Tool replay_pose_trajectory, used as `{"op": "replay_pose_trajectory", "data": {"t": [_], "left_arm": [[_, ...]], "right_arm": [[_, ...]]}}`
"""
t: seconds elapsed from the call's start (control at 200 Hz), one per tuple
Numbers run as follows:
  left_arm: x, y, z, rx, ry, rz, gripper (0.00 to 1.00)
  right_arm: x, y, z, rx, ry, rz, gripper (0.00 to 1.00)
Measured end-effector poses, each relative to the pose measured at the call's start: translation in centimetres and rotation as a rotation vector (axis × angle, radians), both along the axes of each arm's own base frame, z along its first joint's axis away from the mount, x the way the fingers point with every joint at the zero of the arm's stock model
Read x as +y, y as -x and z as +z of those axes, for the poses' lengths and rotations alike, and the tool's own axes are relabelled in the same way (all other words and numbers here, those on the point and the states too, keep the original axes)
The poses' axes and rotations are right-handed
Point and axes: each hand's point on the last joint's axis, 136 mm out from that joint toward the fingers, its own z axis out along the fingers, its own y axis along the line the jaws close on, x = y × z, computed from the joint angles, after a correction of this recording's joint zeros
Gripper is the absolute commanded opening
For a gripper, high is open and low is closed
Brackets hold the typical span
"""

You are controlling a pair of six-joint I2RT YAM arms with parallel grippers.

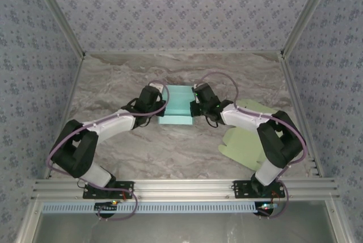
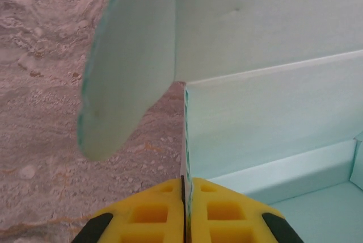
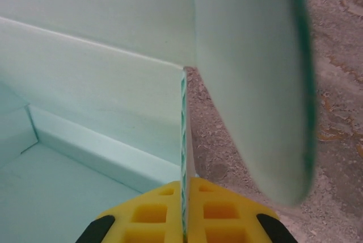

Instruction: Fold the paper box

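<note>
Here we see the left gripper (image 1: pixel 159 97) and right gripper (image 1: pixel 194 99), jaws clamped on opposite walls of the paper box (image 1: pixel 176 105).

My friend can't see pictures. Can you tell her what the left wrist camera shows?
The left claw has its yellow fingers shut on the thin edge of one wall of a pale teal paper box. A rounded flap of the box sticks out to the left, above the brown marbled table.
</note>
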Motion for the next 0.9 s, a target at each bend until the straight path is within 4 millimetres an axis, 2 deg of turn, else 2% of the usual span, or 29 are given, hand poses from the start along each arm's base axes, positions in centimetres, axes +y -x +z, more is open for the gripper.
{"op": "replay_pose_trajectory", "data": {"t": [0.255,0.54,0.899], "left_arm": [[0.4,1.5,0.3,-0.049,0.015,0.051,0.08],[1.0,1.1,2.1,-0.117,0.027,0.091,0.08],[1.9,1.4,0.9,-0.158,0.029,0.137,0.08]], "right_arm": [[0.5,0.6,0.4,-0.047,0.020,-0.039,0.04],[1.4,-0.1,2.2,-0.054,0.002,-0.074,0.05],[2.4,1.0,1.2,-0.073,0.008,-0.102,0.07]]}}
